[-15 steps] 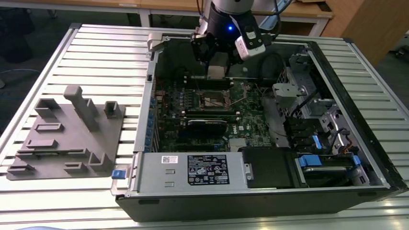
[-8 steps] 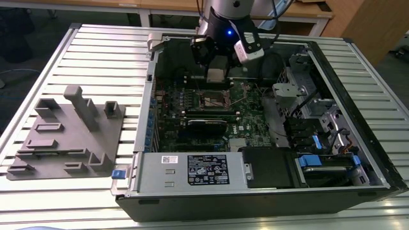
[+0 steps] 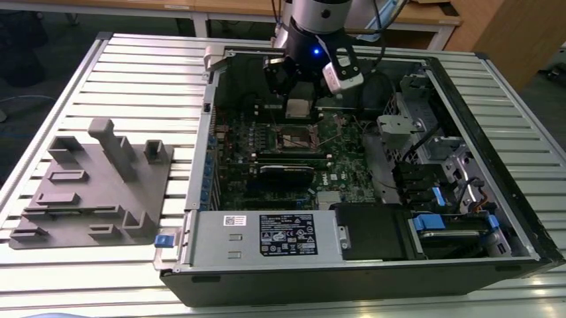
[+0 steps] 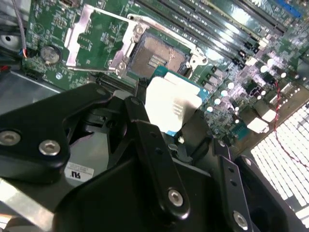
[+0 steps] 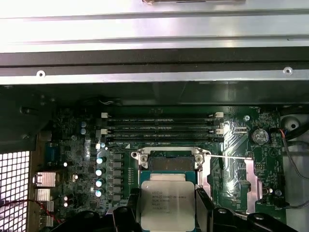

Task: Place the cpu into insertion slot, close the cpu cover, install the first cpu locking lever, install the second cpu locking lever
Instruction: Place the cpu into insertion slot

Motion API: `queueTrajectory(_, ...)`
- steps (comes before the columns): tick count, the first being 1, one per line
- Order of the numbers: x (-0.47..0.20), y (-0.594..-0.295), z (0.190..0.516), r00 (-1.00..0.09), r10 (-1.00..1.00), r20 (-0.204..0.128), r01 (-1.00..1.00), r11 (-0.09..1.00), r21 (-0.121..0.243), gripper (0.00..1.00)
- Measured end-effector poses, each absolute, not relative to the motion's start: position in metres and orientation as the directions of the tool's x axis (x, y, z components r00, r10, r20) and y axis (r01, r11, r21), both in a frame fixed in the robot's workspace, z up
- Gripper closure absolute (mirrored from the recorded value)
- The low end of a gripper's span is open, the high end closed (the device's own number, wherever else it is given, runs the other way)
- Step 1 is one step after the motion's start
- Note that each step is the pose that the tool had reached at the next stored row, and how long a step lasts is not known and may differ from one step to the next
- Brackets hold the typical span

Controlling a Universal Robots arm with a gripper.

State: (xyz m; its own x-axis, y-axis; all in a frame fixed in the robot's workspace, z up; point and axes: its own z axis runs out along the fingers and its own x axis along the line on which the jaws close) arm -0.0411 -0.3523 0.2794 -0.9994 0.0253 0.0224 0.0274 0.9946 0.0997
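My gripper (image 3: 301,109) is shut on the cpu (image 3: 301,107), a small square chip with a pale metal top, and holds it above the green board at the far side of the open computer case. In both wrist views the cpu (image 5: 167,205) (image 4: 174,104) hangs between black fingers (image 5: 129,210), just short of the open insertion slot (image 5: 171,162) (image 4: 154,57) and apart from it. The cpu cover (image 4: 77,34) (image 5: 251,175), a thin silvery frame, lies flipped open beside the slot. A thin wire locking lever (image 5: 227,156) stands released across the cover.
Memory sticks (image 5: 159,128) run in rows beyond the slot. The case wall (image 3: 212,73) and drive bays (image 3: 433,159) hem in the board. A grey box with a white label (image 3: 283,235) fills the case's near side. A grey fixture (image 3: 89,185) sits on the slatted table at the exterior view's left.
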Motion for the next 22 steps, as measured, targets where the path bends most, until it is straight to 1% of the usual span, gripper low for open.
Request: queueTrajectory(22,-0.0411,-0.3523,0.2745,-0.999,0.025,0.022,0.027,0.995,0.1,0.46)
